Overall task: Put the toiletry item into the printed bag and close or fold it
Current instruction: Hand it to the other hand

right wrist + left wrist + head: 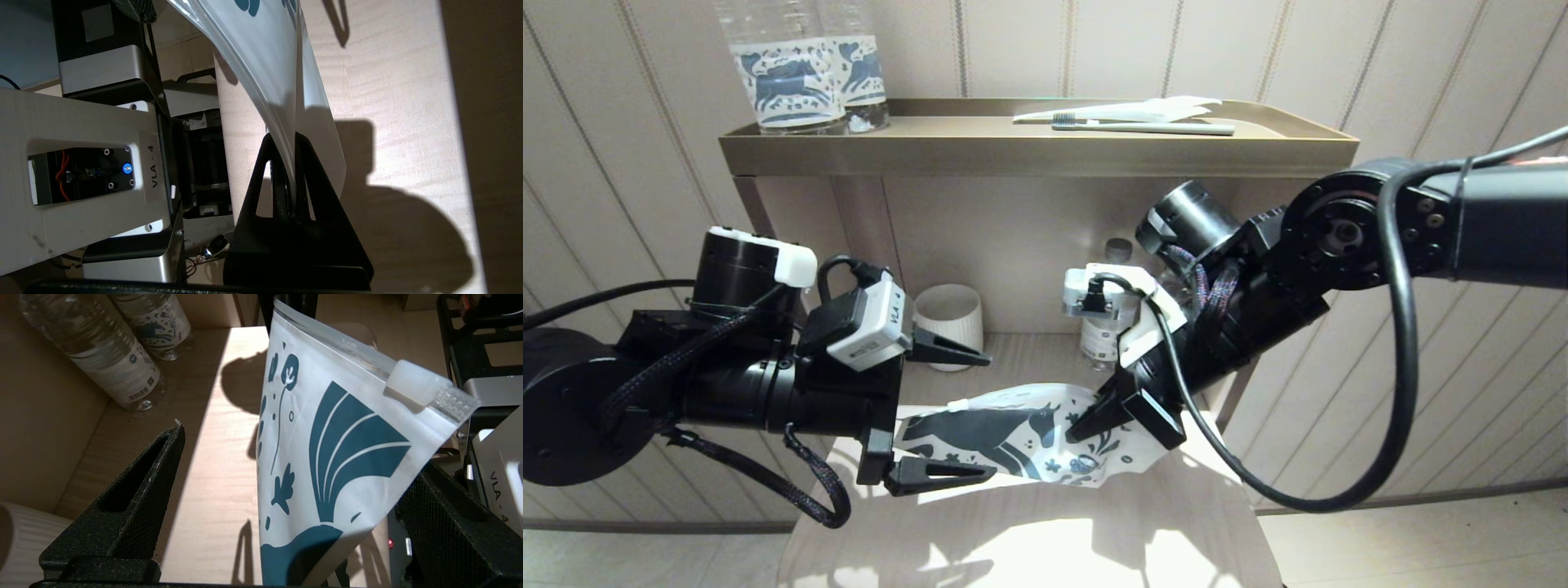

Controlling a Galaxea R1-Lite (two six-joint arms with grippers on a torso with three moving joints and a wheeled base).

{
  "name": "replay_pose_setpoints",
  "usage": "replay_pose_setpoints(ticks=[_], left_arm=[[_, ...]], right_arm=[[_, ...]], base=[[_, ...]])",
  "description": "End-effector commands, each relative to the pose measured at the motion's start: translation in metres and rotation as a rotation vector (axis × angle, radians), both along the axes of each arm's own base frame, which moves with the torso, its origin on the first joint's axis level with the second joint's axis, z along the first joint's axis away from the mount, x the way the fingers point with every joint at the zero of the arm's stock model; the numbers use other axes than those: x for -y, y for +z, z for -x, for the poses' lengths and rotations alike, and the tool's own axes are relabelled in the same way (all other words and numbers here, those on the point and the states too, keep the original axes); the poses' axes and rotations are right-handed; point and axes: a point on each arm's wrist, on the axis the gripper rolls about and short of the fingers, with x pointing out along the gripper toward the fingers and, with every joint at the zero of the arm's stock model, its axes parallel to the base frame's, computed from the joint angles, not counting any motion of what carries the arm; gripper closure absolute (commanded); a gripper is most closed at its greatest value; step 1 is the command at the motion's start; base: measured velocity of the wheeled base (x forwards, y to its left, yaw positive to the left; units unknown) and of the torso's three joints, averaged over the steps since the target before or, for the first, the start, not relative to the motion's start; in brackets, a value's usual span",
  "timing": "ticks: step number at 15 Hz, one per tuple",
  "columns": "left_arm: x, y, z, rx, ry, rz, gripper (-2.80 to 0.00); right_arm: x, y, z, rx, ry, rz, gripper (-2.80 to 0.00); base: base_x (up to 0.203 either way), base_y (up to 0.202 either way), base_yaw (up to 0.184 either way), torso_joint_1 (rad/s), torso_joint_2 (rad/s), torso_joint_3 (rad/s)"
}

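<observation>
Upper left of the head view: two clear bottles [805,69] with blue horse labels, standing on a brass tray [1029,151] atop the unit.

Left of centre: the left tool [947,412], fingers spread wide apart, one above and one below the near end of the printed bag [1013,437]; it grips nothing. In the left wrist view the bag hangs between the spread fingers, seemingly touching neither, its white slider [412,381] at the end of the zip edge.

Centre: a white ribbed cup [949,318] and a small bottle [1104,327] on the wooden shelf [1029,351] behind. The bag is held up over the pale desk [1029,531].

Right of centre: the right tool [1104,418], fingers closed on the bag's far edge; the right wrist view shows the film pinched flat between them.

Upper right: a toothbrush [1143,126] lying on the tray beside a white wrapper [1127,110]; its colour reads grey-white, so whether it is the toiletry item cannot be told. No brush is visible in the bag.

Handling, as judged: the bag is thin, light, limp and slippery film, sagging from a single grip; best taken at the stiffer zip edge near the slider. A slim brush is light and rigid, best pinched mid-handle.
</observation>
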Motion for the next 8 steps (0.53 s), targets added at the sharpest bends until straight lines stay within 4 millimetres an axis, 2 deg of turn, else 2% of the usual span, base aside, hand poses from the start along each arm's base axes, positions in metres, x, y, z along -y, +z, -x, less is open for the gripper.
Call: replay_pose_setpoints(ticks=[1,5,8], left_arm=[[0.002,-0.004,-0.003,-0.007,-0.01,-0.007,-2.8],[0.005,0.009,-0.007,0.008,-0.011,0.001,-2.8],[0.006,0.01,-0.007,0.003,-0.013,-0.003,-2.8]], right_arm=[[-0.002,-0.004,-0.002,-0.01,0.006,0.005,0.0],[-0.011,-0.009,-0.006,-0.012,0.023,0.008,0.0],[-0.013,-0.009,-0.007,-0.009,0.027,0.006,0.0]], base=[[0.0,0.0,0.0,0.0,0.0,0.0],[0.0,0.0,0.0,0.0,0.0,0.0],[0.0,0.0,0.0,0.0,0.0,0.0]])
